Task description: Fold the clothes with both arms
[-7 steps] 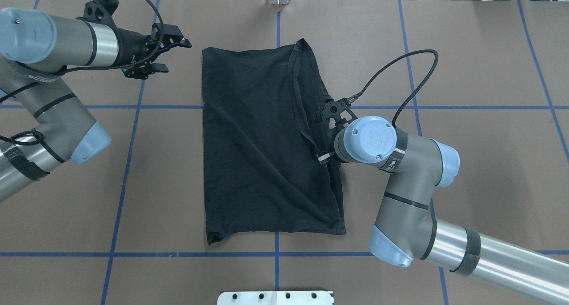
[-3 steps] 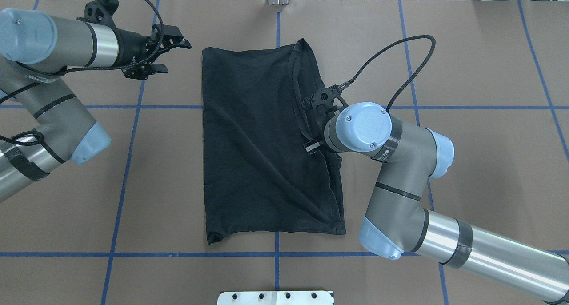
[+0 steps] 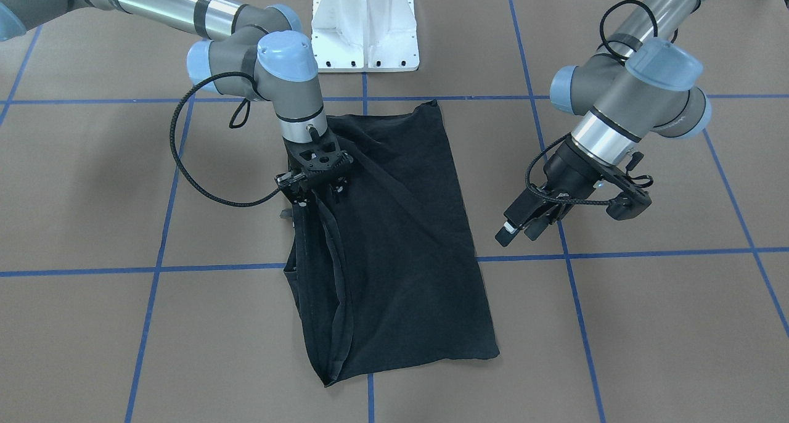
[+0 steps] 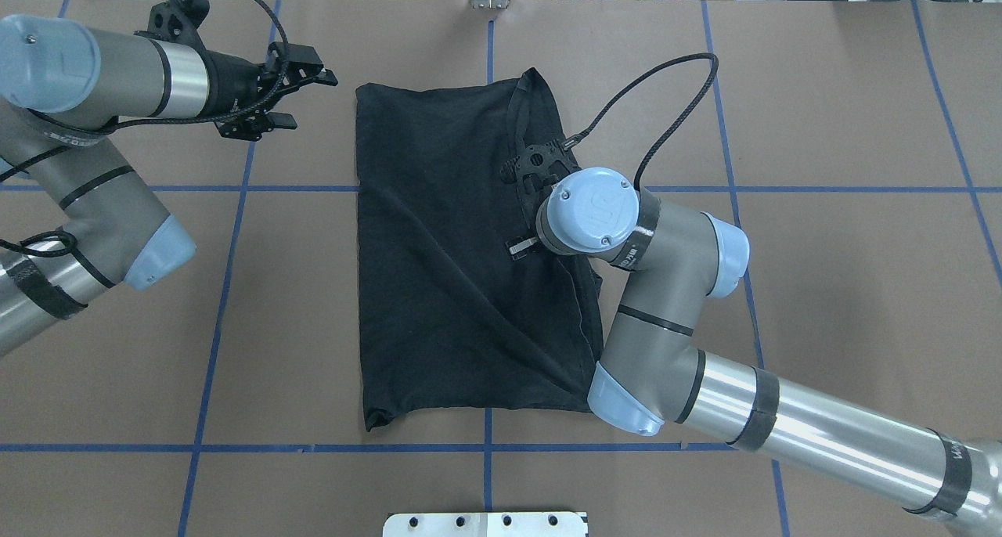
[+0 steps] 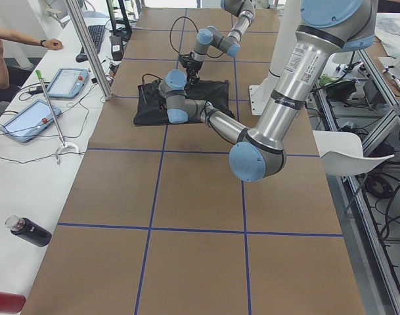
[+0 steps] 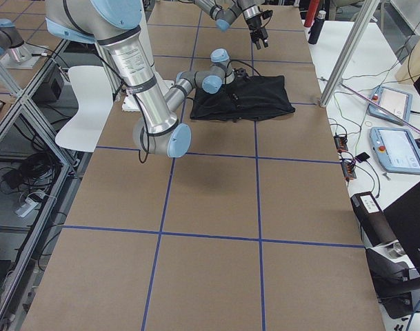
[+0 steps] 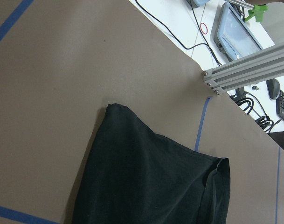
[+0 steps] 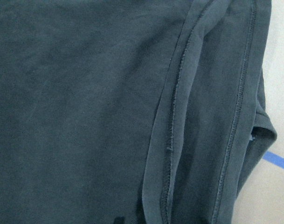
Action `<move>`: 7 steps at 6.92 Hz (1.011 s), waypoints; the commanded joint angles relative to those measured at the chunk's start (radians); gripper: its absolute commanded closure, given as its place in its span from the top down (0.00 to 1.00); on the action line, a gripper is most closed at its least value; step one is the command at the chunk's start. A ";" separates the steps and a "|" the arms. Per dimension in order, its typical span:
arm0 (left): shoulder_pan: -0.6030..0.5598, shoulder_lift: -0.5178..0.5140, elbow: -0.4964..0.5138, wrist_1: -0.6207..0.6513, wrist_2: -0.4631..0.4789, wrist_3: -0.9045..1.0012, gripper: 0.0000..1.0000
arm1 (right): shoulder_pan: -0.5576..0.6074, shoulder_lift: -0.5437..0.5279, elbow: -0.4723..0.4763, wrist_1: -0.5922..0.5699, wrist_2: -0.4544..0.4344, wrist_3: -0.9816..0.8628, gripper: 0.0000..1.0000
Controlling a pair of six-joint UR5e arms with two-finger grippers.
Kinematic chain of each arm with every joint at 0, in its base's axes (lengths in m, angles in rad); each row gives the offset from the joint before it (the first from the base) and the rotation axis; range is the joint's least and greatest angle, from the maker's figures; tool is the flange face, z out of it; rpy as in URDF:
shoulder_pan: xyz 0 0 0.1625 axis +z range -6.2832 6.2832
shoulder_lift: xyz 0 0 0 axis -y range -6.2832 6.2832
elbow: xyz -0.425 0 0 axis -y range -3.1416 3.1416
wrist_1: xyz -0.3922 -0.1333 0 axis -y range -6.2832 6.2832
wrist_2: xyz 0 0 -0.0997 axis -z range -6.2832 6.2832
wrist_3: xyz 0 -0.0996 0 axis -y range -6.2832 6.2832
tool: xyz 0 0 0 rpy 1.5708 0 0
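Since a second ago your right gripper has travelled left over the shirt, jaws opening, holding nothing; left gripper hovers far left, jaws spread

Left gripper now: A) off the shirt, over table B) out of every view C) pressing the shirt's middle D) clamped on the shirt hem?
A: the left gripper hangs open beside the shirt, over the table, touching no fabric.
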 commanded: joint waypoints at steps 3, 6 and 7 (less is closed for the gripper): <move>0.000 0.002 -0.005 0.000 0.000 -0.002 1.00 | -0.001 0.019 -0.040 0.008 -0.027 -0.003 0.37; 0.002 0.000 -0.003 0.000 0.001 -0.010 1.00 | -0.001 0.019 -0.040 0.010 -0.022 -0.009 0.36; 0.002 0.000 -0.003 0.000 0.000 -0.010 1.00 | -0.001 0.019 -0.039 0.010 -0.016 -0.007 0.36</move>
